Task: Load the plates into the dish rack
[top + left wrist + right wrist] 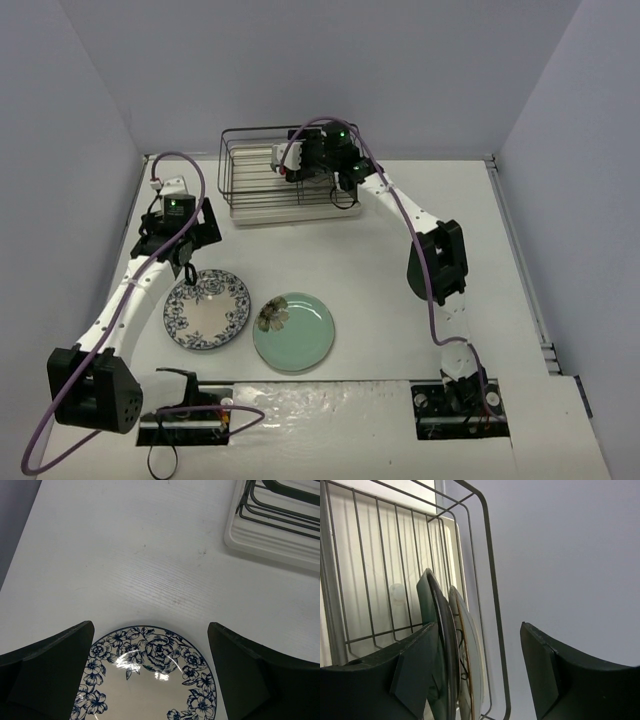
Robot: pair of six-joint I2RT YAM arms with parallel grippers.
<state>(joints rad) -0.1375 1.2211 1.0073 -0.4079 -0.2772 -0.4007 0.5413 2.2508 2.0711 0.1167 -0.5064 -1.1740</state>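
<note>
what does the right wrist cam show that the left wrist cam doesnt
Only the right wrist: a dark teal plate and a paler plate standing on edge side by side in the rack, seen past the right gripper, its jaws apart.
Only the left wrist: the blue floral plate lying flat on the table, under the wide-open left gripper.
Both: the dish rack, black wire over a cream tray. The left wrist view catches just one corner of it.
</note>
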